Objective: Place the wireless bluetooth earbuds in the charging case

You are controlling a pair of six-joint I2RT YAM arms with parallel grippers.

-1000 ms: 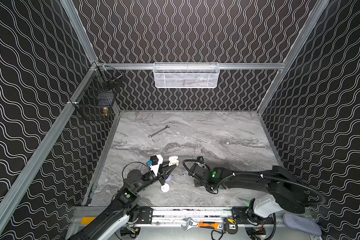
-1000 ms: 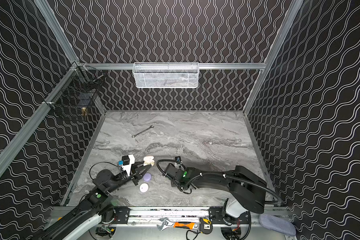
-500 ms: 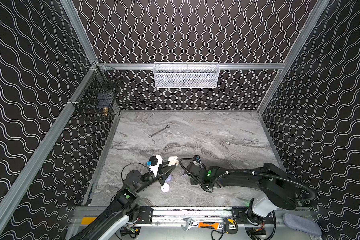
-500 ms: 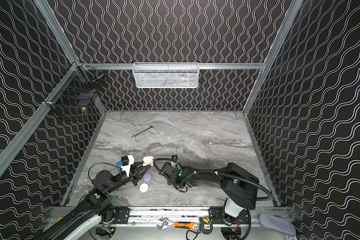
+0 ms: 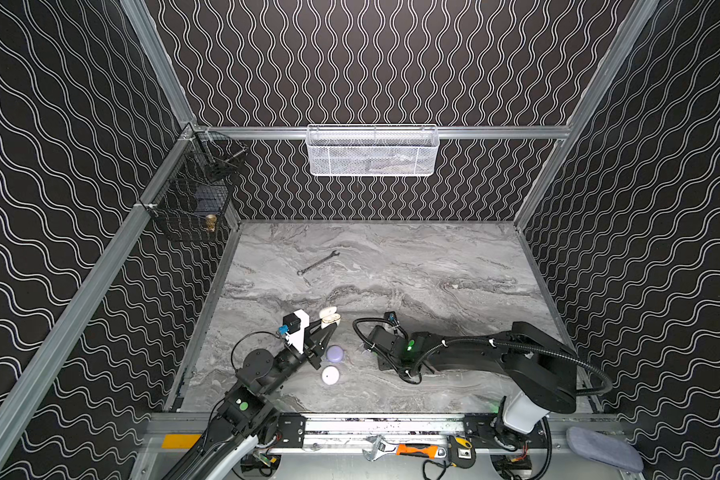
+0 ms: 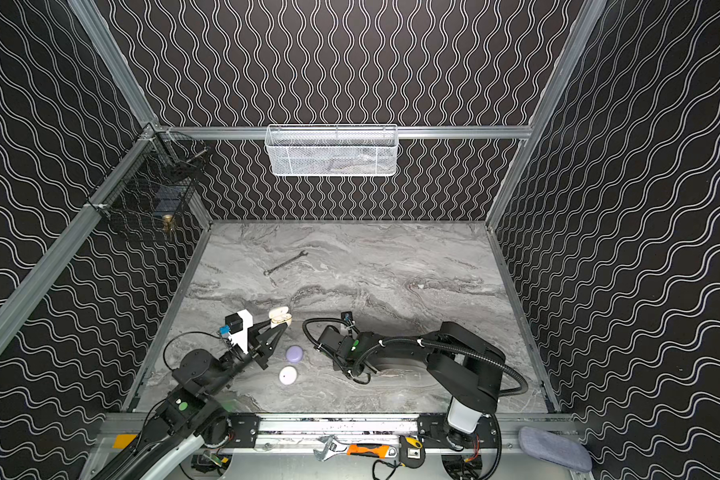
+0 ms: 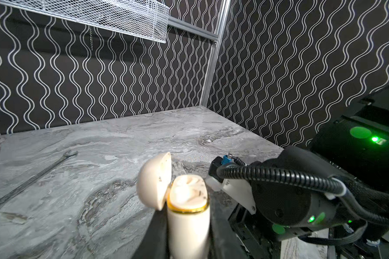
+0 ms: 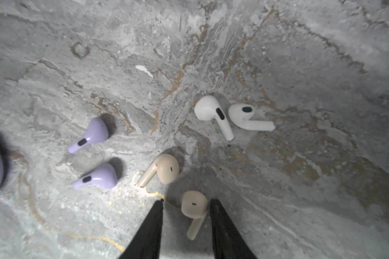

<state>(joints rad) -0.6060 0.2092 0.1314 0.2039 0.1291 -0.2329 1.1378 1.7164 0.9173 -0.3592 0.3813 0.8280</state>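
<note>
My left gripper is shut on a cream charging case, held upright with its lid hinged open; both top views show the case. Several earbuds lie on the marble in the right wrist view: two lilac, two white and a beige one. A second beige earbud lies between the fingers of my right gripper. One finger touches it, the other stands apart, so the jaws are open.
A shut lilac case and a shut white case sit beside the left gripper. A wrench lies farther back. A white mesh basket and a black wire basket hang on the walls.
My right arm has moved left toward the left gripper, and its jaws have narrowed around the beige earbud. The left arm and the case have moved a little to the left.
</note>
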